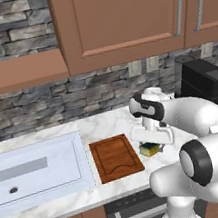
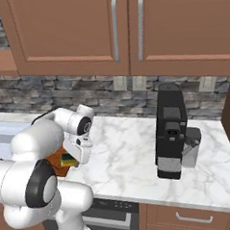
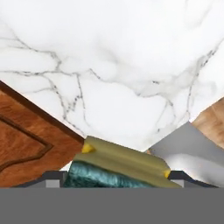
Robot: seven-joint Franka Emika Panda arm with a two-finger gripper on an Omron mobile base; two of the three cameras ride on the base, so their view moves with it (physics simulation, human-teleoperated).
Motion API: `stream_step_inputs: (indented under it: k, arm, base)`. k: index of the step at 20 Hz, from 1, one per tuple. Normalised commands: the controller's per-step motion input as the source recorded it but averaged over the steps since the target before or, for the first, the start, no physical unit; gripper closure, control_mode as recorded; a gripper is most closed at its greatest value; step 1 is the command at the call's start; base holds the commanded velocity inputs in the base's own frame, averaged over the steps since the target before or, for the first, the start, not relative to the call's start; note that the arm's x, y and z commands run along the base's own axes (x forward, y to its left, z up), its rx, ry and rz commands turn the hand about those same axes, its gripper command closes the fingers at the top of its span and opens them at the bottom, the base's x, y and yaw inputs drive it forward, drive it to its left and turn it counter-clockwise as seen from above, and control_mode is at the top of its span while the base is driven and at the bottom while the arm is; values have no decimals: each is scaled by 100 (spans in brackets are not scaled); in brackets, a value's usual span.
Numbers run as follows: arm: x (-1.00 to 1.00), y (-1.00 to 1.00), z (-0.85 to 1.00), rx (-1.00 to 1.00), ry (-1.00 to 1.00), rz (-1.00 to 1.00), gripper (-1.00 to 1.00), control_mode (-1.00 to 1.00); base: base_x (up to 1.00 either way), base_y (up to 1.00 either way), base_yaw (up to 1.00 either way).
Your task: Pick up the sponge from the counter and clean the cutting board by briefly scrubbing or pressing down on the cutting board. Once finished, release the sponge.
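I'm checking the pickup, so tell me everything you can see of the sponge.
The sponge is a small block, yellow body with a dark green scrub layer. It is held up above the white marble counter near the cutting board's right edge, directly beneath the hand, between the fingers. They grip it.

You have a pale sink basin [image 1: 35, 169] set in at the left. A black coffee machine [image 2: 170, 133] stands upright at the right, near the grey stone backsplash [image 1: 78, 96]. Brown wall cabinets [image 2: 126, 29] with metal handles hang overhead.
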Motion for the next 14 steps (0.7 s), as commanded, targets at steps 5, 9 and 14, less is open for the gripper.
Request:
stream_step_inputs:
  k: [5,9,14]
  arm:
    - [-1,46,-7,-1,11,-25,100,-100]
    - [-5,4,-20,-8,0,-29,100,-100]
    - [0,0,-28,-21,0,-27,100,-100]
  base:
    - [0,0,0]
    - [0,0,0]
    - [0,0,0]
